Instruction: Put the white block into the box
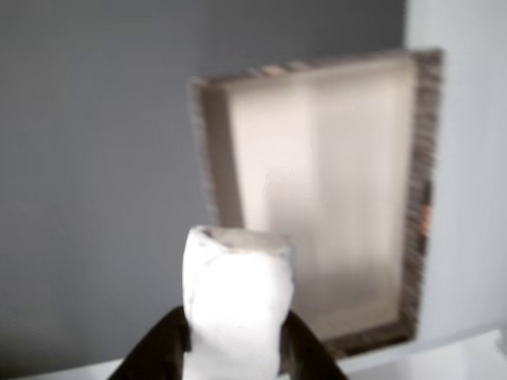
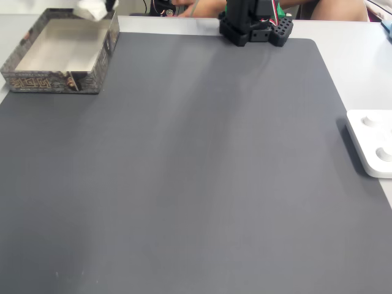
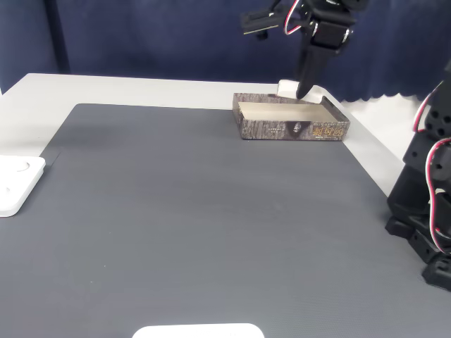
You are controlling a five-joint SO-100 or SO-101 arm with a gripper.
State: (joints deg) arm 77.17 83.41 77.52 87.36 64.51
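Observation:
In the other view the white block stands upright between my gripper's two black fingers, which are shut on its lower part. The box lies just beyond it, its pale floor bare. In a fixed view the block hangs at the tip of the gripper, over the far rim of the box. From the other fixed camera the block sits at the top edge, above the far corner of the box.
A dark grey mat covers the table. A glossy white device lies at its side edge. The arm's black base stands at the far edge, with a person's hands behind. A second black arm and a white panel border the mat.

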